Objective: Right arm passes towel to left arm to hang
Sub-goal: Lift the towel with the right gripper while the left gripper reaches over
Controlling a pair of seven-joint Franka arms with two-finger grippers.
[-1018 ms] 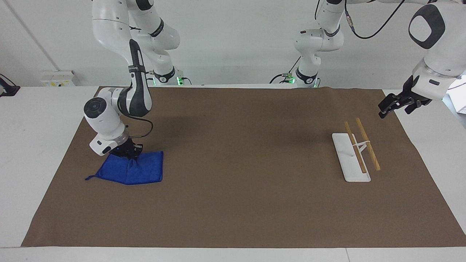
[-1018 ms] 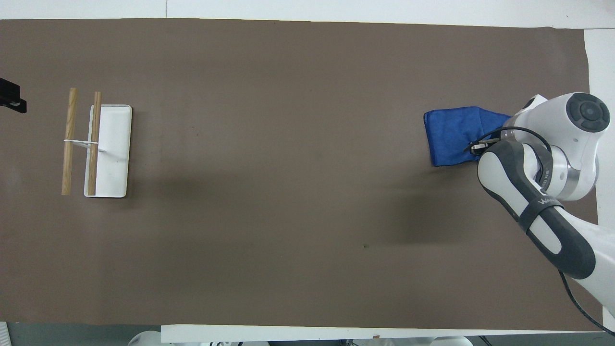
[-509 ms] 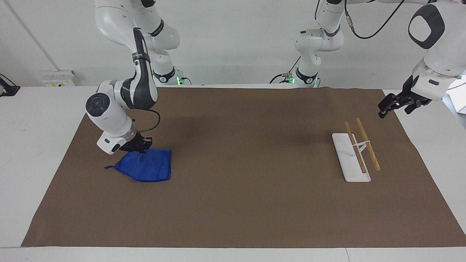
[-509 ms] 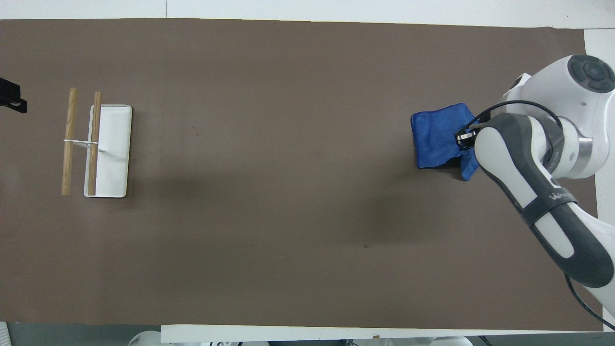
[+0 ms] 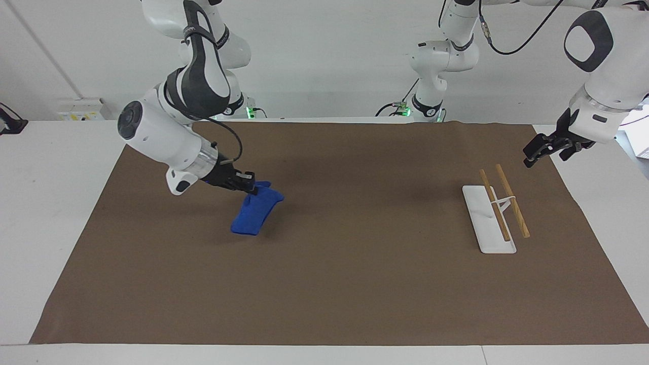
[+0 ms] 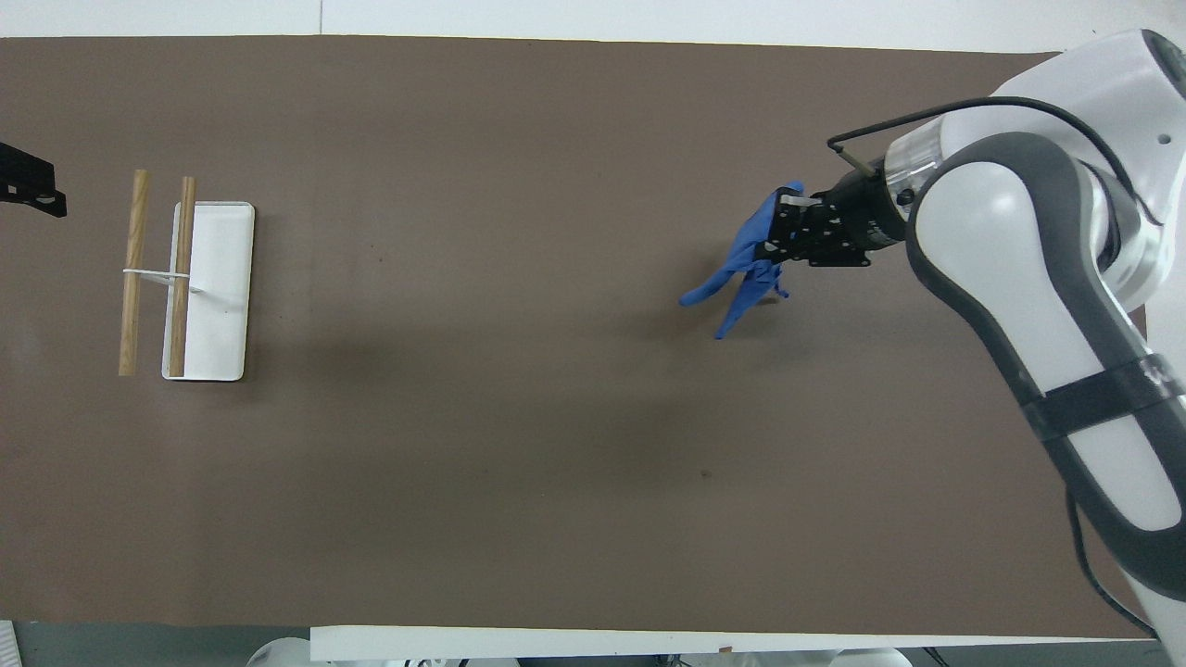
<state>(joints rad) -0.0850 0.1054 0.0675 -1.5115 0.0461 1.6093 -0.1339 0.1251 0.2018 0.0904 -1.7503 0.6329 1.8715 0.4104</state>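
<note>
Right gripper (image 5: 252, 188) clamped on the towel (image 5: 255, 213), held in the air over the brown mat (image 5: 355, 284) toward the right arm's end; cloth hangs bunched below the fingers. Left gripper (image 5: 538, 151) waits over the mat edge near the white rack (image 5: 484, 223) with 2 wooden bars; its jaw state cannot be read.

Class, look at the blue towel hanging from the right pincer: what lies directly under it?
Only the brown mat and the towel's shadow lie under the towel, held up by the right pincer. The gripped edge is hidden between its fingers.
</note>
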